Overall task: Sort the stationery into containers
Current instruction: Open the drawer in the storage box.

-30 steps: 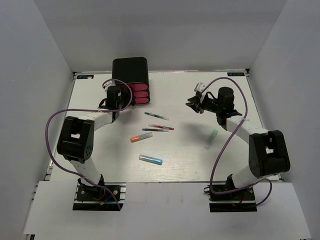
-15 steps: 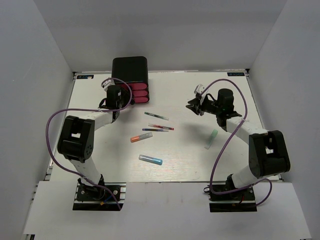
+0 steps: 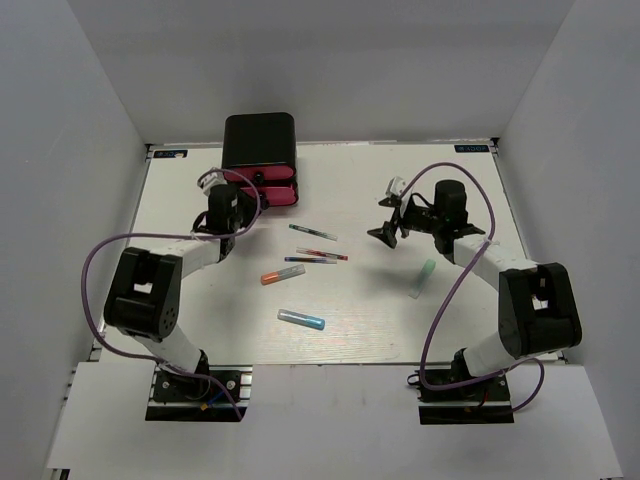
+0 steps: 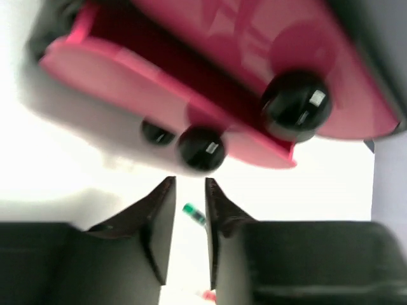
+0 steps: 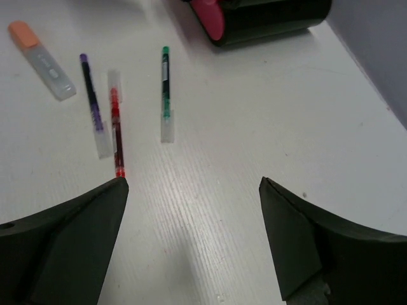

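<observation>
Your left hand (image 4: 189, 210) has drawn back from the black cabinet (image 3: 259, 143), fingers nearly pressed together on nothing, and one pink drawer (image 4: 152, 95) now stands pulled out. Your right hand (image 5: 191, 210) has dipped, spread wide above the desk (image 5: 267, 114), near the green pen (image 5: 165, 86) and red pen (image 5: 116, 136).

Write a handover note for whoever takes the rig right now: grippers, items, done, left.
Left gripper: nearly shut on nothing, just in front of the lower knob of the pink drawers; one drawer is pulled out.
Right gripper: open, empty, above the table near the pens.
Loose on the table: green pen, red pen, blue pen, orange marker, blue marker, pale-teal marker.
Done: drawer opened.
Left: no item visibly sorted; all six still to go in.
</observation>
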Tool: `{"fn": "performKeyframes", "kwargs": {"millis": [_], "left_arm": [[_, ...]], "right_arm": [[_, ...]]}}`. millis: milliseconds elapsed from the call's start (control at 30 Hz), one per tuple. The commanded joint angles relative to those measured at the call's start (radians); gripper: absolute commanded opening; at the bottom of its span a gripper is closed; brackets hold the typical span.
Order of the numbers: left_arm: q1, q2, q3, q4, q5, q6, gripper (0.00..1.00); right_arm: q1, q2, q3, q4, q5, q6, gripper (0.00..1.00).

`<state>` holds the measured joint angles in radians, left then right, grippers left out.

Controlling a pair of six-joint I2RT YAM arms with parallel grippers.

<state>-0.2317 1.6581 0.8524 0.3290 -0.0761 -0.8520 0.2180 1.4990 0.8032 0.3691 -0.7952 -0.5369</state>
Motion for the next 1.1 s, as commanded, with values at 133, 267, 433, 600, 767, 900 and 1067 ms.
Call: {"fn": "performKeyframes", "kwargs": {"millis": [133,267,433,600,767,900,1067], "left_arm": [[0.003,-0.152,-0.122,-0.047,-0.01,0.005,0.25],[0.003,-0.161,-0.122,-0.047,-0.01,0.014,0.32],[0.003,-0.172,-0.122,0.002,0.009,0.014,0.52],[0.003,-0.152,-0.096,0.004,0.018,0.034,0.62],[0.003,-0.091,-0.039,-0.007,0.018,0.053,0.64],[0.003,-0.043,0.007,-0.007,0.029,0.063,0.64],[0.003,0.003,0.07,-0.025,0.038,0.073,0.64]], "right_arm": [[0.023,0.105,0.143,-0.354,-0.166,-0.248,0.9],[0.034,0.181,0.241,-0.499,-0.217,-0.334,0.9],[0.041,0.193,0.254,-0.453,-0.205,-0.31,0.86],[0.05,0.184,0.232,-0.44,-0.19,-0.304,0.85],[0.052,0.168,0.206,-0.423,-0.182,-0.298,0.84],[0.053,0.165,0.202,-0.42,-0.173,-0.298,0.84],[0.052,0.162,0.199,-0.42,-0.17,-0.298,0.84]]}}
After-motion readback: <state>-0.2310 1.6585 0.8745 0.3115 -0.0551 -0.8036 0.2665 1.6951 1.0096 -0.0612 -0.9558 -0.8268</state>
